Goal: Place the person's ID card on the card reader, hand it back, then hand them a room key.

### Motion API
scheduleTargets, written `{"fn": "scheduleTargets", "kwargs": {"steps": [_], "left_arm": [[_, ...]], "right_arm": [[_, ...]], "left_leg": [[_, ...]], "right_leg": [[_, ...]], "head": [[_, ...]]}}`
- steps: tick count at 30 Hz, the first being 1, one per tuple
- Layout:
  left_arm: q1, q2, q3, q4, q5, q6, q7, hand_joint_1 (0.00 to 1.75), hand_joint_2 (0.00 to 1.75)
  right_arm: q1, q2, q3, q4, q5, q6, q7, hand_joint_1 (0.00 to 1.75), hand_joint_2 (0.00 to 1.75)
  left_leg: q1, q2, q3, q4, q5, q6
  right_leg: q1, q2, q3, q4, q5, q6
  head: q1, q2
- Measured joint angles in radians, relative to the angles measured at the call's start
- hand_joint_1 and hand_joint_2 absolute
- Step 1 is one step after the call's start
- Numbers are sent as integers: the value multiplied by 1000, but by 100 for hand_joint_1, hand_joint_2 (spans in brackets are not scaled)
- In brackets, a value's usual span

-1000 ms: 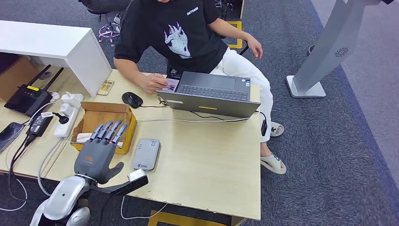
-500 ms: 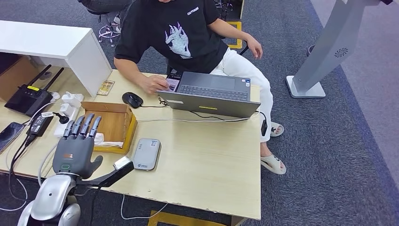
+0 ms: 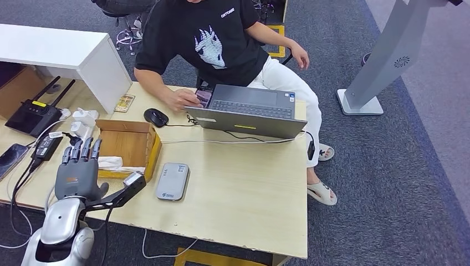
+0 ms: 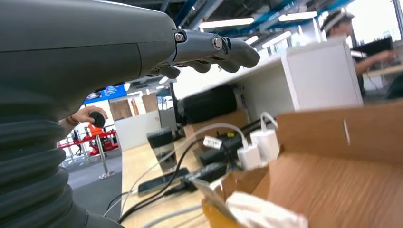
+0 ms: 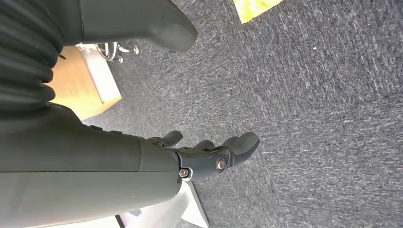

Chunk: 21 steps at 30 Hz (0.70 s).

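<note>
A phone lies on the far side of the surface [image 3: 244, 188] under the seated person's hand [image 3: 183, 98], beside the laptop [image 3: 246, 111], well apart from the left robot hand [image 3: 77, 172], which hovers spread and empty beside the cardboard box [image 3: 130, 145]. The grey card reader [image 3: 172, 181] sits nearby. The right robot hand [image 5: 190, 159] hangs over carpet, fingers loosely apart, holding nothing.

Open laptop [image 3: 246, 111] at desk's far edge, black mouse [image 3: 156, 117] beside it. Cardboard box [image 3: 128, 145] near left; router [image 3: 34, 116] further left.
</note>
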Motion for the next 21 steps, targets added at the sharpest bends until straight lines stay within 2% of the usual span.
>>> {"fn": "scheduleTargets", "kwargs": {"steps": [9, 17, 21], "left_arm": [[-8, -9, 42, 128, 0, 7, -24, 0, 175], [-9, -12, 43, 177, 0, 14, -28, 5, 175], [-15, -13, 43, 203, 0, 53, -38, 6, 175]], "right_arm": [[0, -1, 16, 0, 18, 12, -2, 0, 175], [0, -2, 23, 0, 20, 14, -3, 0, 175], [0, -3, 26, 0, 27, 18, -10, 0, 175]], "left_leg": [[0, 0, 0, 0, 0, 0], [0, 0, 0, 0, 0, 0], [0, 0, 0, 0, 0, 0]], "right_leg": [[0, 0, 0, 0, 0, 0], [0, 0, 0, 0, 0, 0], [0, 0, 0, 0, 0, 0]], "head": [[0, 0], [0, 0], [0, 0]]}}
